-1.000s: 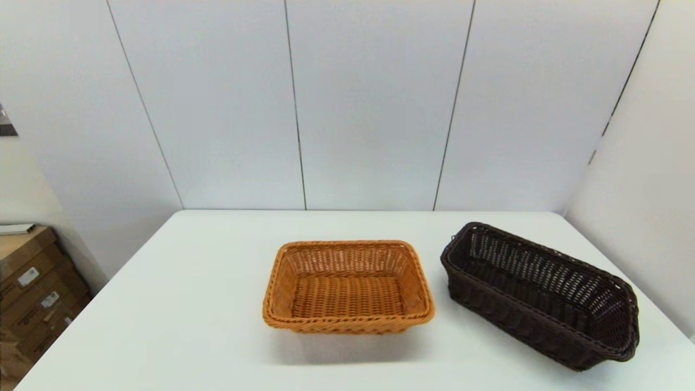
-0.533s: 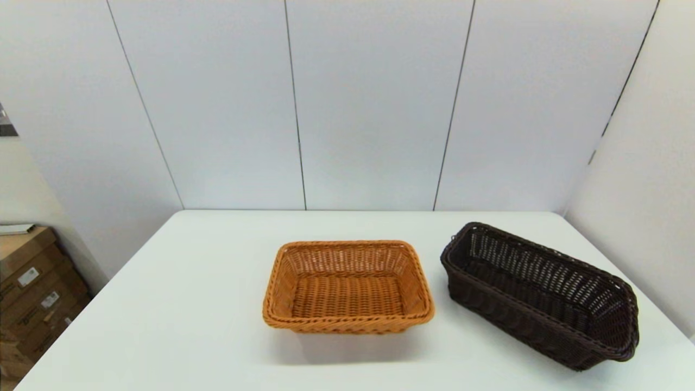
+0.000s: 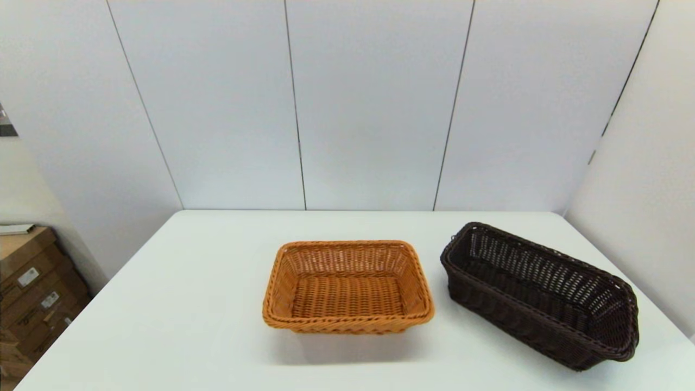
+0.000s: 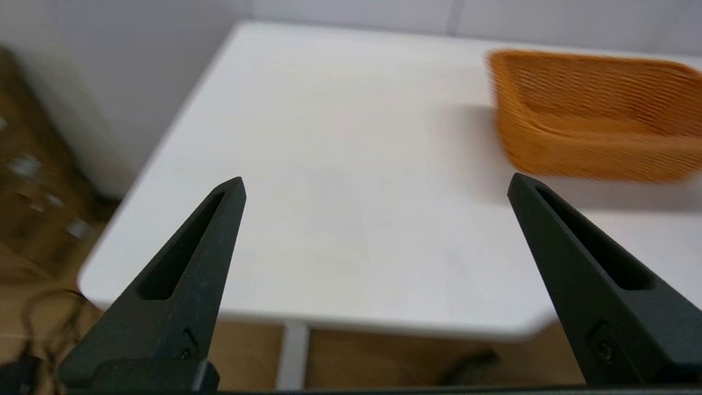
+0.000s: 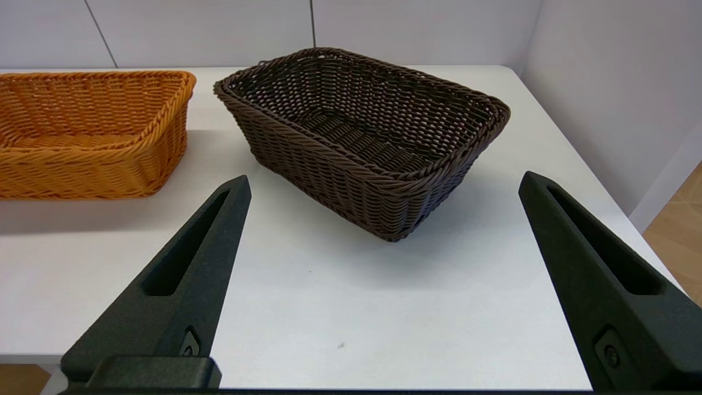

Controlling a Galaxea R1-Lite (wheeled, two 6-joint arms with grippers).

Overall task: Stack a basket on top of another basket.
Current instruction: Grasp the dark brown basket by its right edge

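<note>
Basket [image 3: 543, 296]: dark brown open weave, rolled rim, upright on table [image 3: 190, 304], 3 o'clock of orange basket [image 3: 347, 287], apart.
Right gripper [image 5: 384, 184]: spread wide, empty.
Left gripper [image 4: 375, 186]: spread wide, empty.

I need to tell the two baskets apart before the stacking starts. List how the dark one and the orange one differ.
Colour: the dark brown basket is nearly black; the orange basket is orange-tan.
Pose: the orange basket sits square to the robot; the dark brown basket is turned at an angle.
Place: the orange basket is mid-table; the dark brown basket lies to its right, apart from it.
Both are rectangular, woven, upright and empty on the white table.
</note>
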